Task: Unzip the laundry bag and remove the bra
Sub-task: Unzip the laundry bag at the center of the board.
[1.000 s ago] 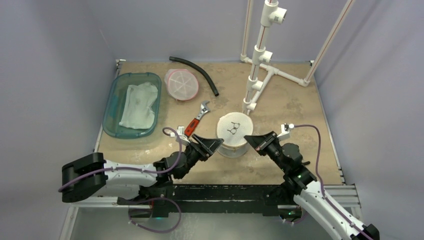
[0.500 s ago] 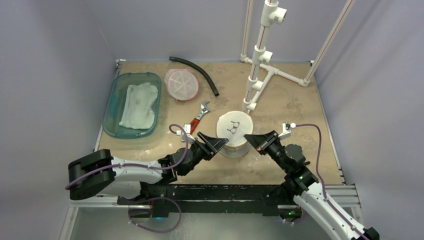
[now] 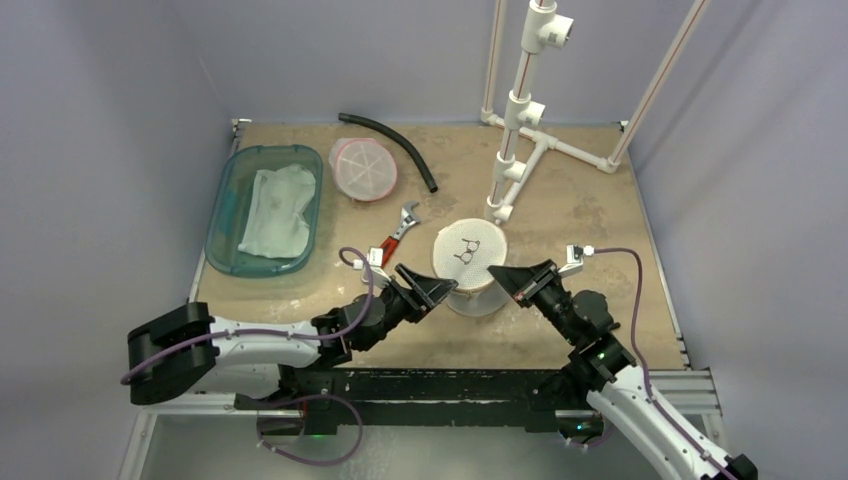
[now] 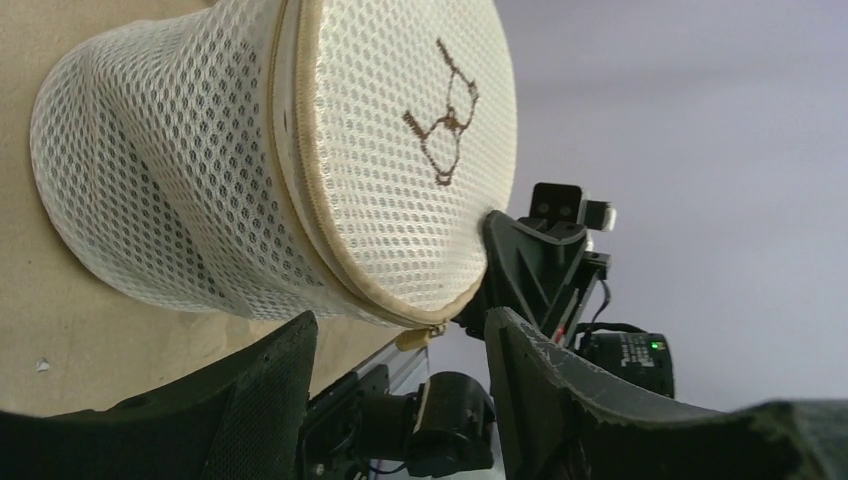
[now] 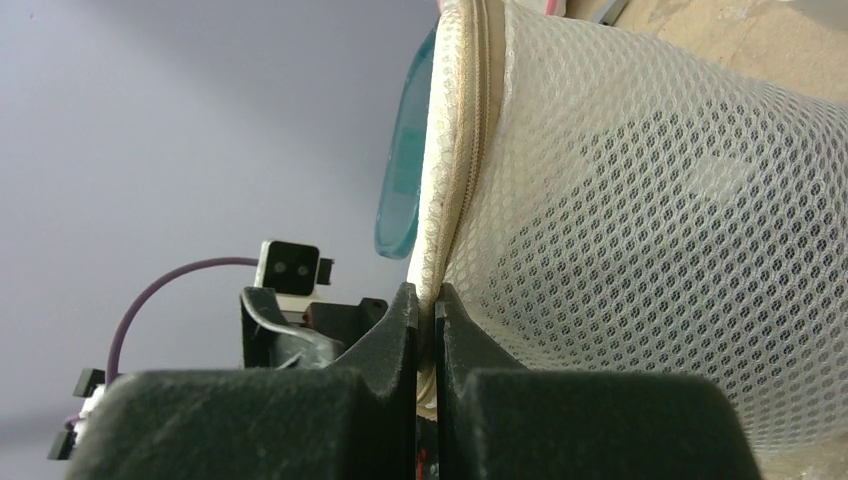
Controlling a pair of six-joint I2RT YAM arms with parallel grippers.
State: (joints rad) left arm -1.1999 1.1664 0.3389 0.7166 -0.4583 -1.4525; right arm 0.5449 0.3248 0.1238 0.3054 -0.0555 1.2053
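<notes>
The laundry bag (image 3: 470, 262) is a white mesh cylinder with a brown bra drawing on its lid, standing slightly tilted at the table's middle front. My right gripper (image 3: 497, 277) is shut on the bag's beige zip seam (image 5: 440, 200) at its right rim; the seam is pinched between the fingers of the gripper (image 5: 427, 300). My left gripper (image 3: 434, 291) is open beside the bag's near-left side. In the left wrist view the beige zipper pull (image 4: 418, 338) hangs just ahead of the gap between the open fingers of the gripper (image 4: 400, 330), untouched. The bra is hidden.
A teal bin (image 3: 226, 200) holding a white cloth sits at the left. A pink-lidded round container (image 3: 364, 168), a black hose (image 3: 390, 145) and a red-handled wrench (image 3: 396, 236) lie behind the bag. A white pipe stand (image 3: 520, 130) rises at the back right.
My left gripper has reached right, closer to the bag's rim. The bag's lid has tipped slightly. The right gripper keeps its hold on the seam.
</notes>
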